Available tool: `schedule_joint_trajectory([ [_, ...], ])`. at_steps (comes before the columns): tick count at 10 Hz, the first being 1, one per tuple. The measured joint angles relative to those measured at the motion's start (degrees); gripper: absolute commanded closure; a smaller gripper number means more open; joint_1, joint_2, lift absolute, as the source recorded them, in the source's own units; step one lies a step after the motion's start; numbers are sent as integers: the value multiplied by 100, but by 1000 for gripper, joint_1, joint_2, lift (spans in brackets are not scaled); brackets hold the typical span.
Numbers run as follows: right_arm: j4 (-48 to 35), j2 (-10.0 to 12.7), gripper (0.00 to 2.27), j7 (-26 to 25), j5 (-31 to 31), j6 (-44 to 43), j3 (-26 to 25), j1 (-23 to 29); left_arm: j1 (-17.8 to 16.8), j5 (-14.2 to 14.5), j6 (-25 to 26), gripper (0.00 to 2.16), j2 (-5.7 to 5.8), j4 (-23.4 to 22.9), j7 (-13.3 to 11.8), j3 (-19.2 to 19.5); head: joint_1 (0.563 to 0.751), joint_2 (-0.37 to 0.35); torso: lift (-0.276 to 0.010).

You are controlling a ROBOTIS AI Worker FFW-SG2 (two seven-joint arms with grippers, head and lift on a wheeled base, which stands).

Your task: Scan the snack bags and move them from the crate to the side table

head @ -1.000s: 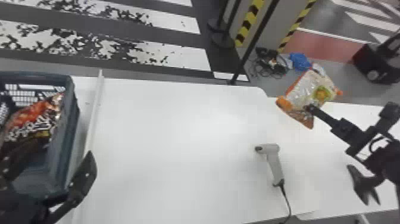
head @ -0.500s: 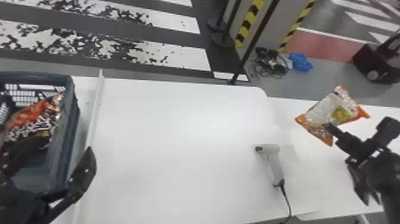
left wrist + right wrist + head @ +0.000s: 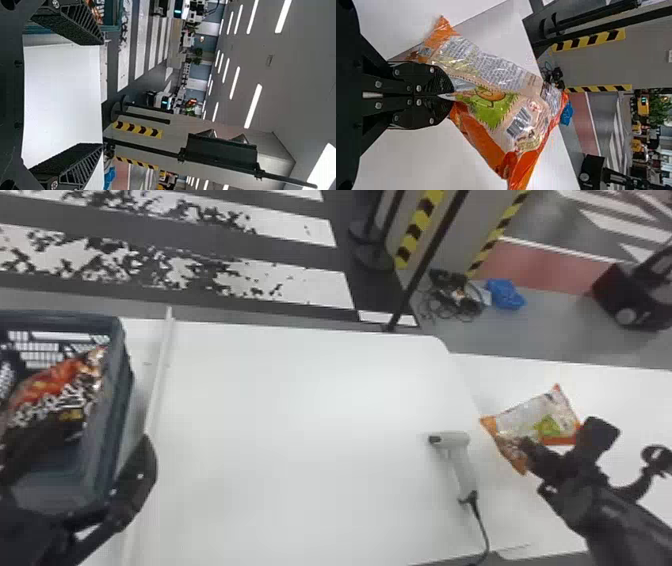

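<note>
Right end effector (image 3: 526, 446): fingers pressed together on a snack bag (image 3: 525, 417), held over the side worktop (image 3: 625, 390). Left end effector (image 3: 82, 455): wide open, empty, at the crate (image 3: 119, 355). Another bag (image 3: 65, 385) lies inside the crate. Scanner (image 3: 462, 465) rests on the main worktop (image 3: 300, 440).

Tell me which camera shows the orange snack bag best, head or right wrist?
The right wrist view: the snack bag is close up, pinched in the right gripper, its barcode and green patch plain. The head view shows it smaller, against the white side table, partly hidden by the gripper.
</note>
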Motion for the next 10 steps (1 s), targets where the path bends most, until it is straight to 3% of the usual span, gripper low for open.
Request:
schedule_joint_trajectory([
  [1, -33, 81, -2, -216, -112, 125, 34, 22, 3, 1, -1, 80, 0, -17, -1, 1, 695, -350, -87],
  [4, -644, 173, 49, -356, -290, 252, -69, 399, 28, 2, -1, 80, 17, -69, -13, -2, 695, -350, -87],
  [7, -1960, 355, 63, -399, -646, 331, -493, 1188, 23, 2, 11, 80, 19, -109, -27, -33, 695, -350, -87],
  [10, -4071, 904, 80, 175, -907, 362, -643, 2313, 18, 1, 47, 80, 7, -186, -27, -47, 695, -350, -87],
])
